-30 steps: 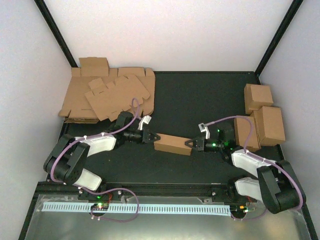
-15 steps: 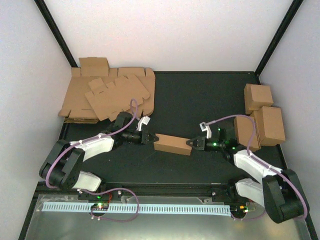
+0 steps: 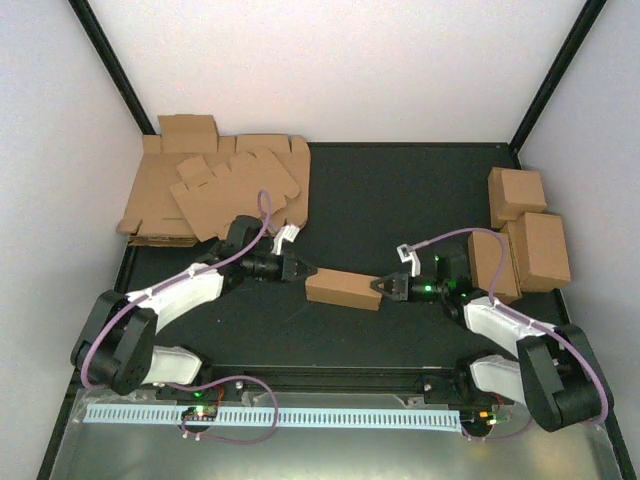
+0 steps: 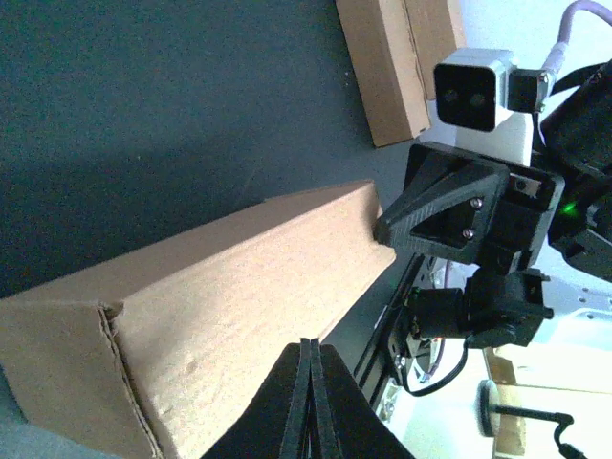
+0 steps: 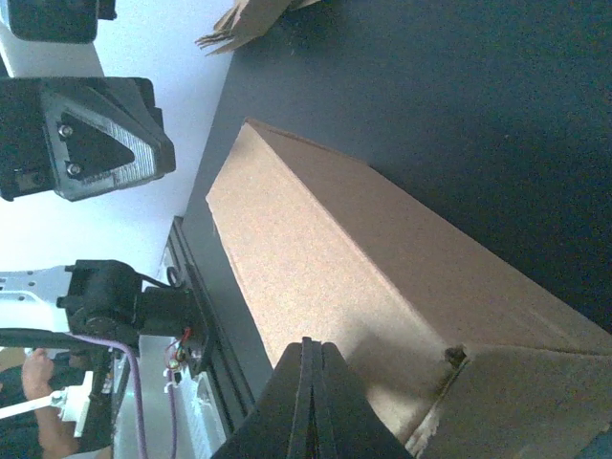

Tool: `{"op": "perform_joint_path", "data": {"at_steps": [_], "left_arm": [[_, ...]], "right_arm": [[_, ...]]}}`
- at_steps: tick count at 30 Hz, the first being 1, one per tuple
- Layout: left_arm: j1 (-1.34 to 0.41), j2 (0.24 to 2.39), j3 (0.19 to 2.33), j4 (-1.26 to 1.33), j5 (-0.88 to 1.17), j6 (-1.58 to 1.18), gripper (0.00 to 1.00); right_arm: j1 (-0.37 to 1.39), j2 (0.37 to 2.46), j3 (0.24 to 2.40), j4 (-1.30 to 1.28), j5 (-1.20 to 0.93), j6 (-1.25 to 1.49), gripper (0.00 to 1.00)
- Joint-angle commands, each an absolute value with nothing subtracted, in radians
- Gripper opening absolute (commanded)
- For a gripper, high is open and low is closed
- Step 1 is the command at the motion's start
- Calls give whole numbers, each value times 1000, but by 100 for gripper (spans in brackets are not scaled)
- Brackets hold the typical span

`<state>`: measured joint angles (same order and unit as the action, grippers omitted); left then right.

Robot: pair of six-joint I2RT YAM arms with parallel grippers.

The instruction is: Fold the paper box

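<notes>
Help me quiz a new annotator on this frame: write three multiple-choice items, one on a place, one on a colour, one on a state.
1. Where does the box lie?
A. left of both hands
B. between the left hand and the right hand
C. right of both hands

2. What colour is the box?
A. white
B. blue
C. brown

3. How do the hands stand?
A. both shut
B. both open
C. left open, right shut

Answers:
1 B: the top view shows one hand's tip at each end of the box.
2 C: it is plain brown cardboard in all three views.
3 A: each wrist view shows its own fingers pressed together, with nothing between them.
</notes>
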<state>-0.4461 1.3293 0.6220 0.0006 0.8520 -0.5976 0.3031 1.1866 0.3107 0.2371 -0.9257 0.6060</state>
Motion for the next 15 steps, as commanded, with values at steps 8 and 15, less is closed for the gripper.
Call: {"op": "perform_joint_path", "data": {"at_steps": [8, 15], "left_arm": [[-447, 1465, 579, 104, 839, -598, 1], [-448, 1404, 605, 44, 827, -602, 1]], "right_arm": [[305, 1083, 383, 29, -920, 572, 2], [306, 1235, 318, 171, -936, 584, 2]]}}
